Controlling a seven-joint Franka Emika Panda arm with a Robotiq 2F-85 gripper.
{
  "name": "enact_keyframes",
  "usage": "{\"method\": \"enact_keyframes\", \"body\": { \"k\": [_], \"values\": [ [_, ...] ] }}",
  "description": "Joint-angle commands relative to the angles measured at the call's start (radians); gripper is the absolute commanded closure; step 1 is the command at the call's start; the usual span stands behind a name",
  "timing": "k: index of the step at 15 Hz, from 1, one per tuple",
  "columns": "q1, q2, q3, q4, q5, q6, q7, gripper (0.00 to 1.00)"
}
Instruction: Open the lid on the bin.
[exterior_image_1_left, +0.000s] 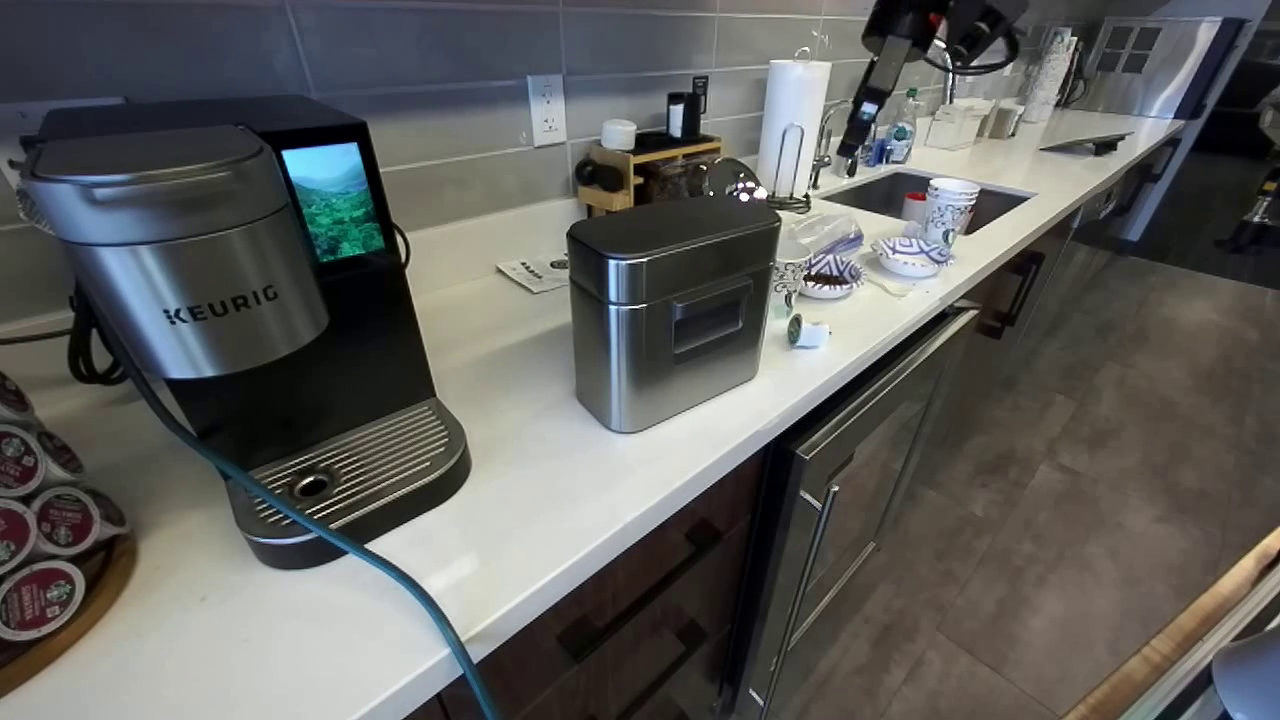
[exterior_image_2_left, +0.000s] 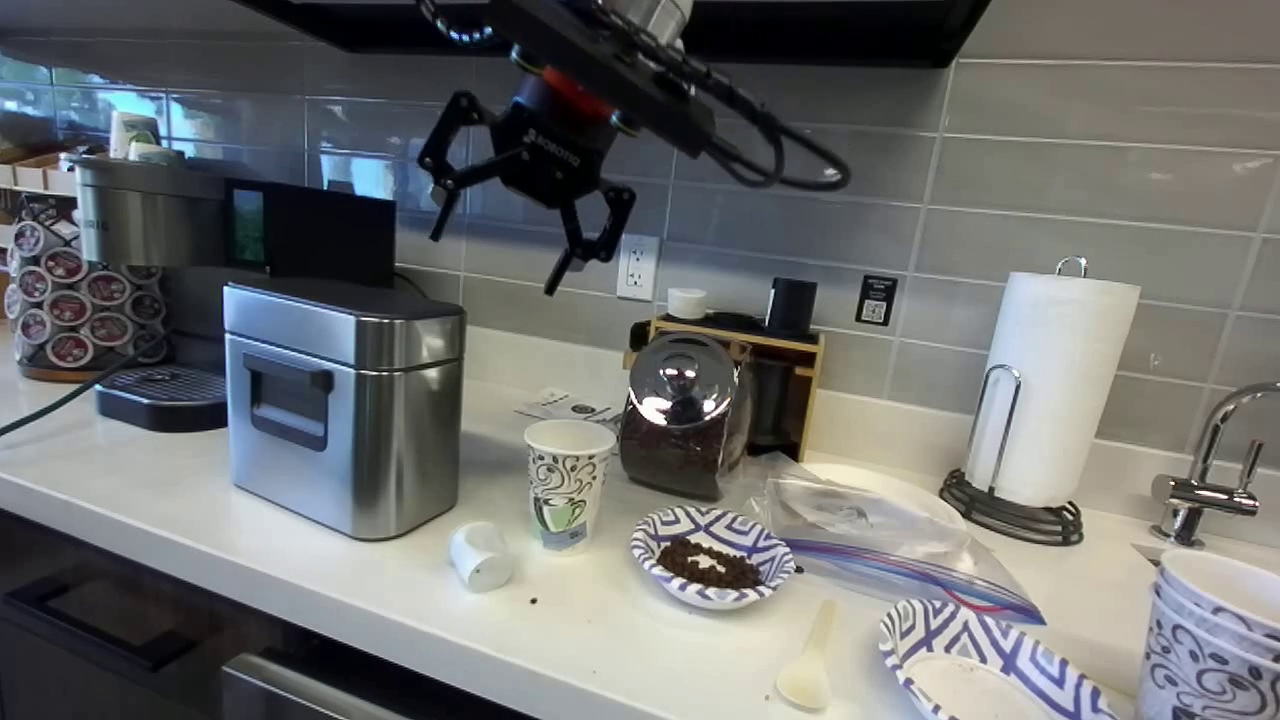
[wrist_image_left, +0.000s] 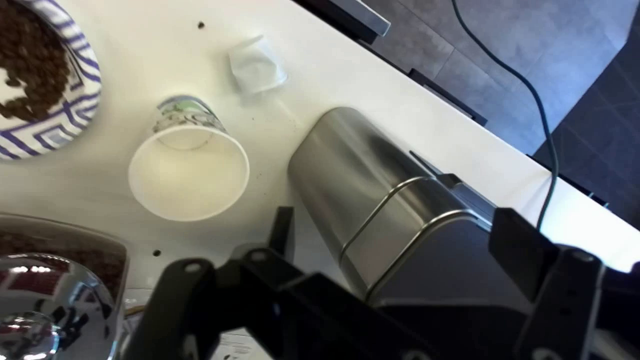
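Observation:
The bin (exterior_image_1_left: 625, 370) is a boxy brushed-steel container standing upright on the counter. It also shows in an exterior view (exterior_image_2_left: 410, 450) and in the wrist view (wrist_image_left: 345, 160). Its flat dark grey lid (exterior_image_1_left: 675, 222) lies shut on top, as seen in both exterior views (exterior_image_2_left: 345, 297). In the wrist view the lid (wrist_image_left: 445, 265) is partly hidden by the gripper. A recessed handle (exterior_image_2_left: 288, 395) is on the bin's front face. My gripper (exterior_image_2_left: 494, 264) is open and empty, above and to the side of the bin. Its fingers (wrist_image_left: 392, 220) appear apart from the bin.
The Keurig coffee maker (exterior_image_1_left: 245, 300) stands beside the bin. On its other side are a paper cup (exterior_image_2_left: 565, 490), a white pod (exterior_image_2_left: 482, 556), a patterned bowl (exterior_image_2_left: 690, 598) with coffee beans and a jar (exterior_image_2_left: 680, 440). A cable (exterior_image_1_left: 390, 565) crosses the counter edge.

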Motion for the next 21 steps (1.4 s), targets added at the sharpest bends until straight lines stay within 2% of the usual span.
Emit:
{"method": "enact_keyframes", "body": {
  "k": [1,4,9,16,21],
  "values": [
    [-0.052,0.213,0.088,0.243,0.078,-0.153,-0.09,0.0],
    [-0.074,0.318,0.167,0.374,0.095,-0.228,-0.086,0.0],
    [-0.085,0.416,0.258,0.492,0.095,-0.205,-0.086,0.0],
    [-0.094,0.522,0.342,0.607,0.144,-0.222,-0.095,0.0],
    [-0.085,0.593,0.383,0.673,0.172,-0.307,-0.064,0.0]
  ]
}}
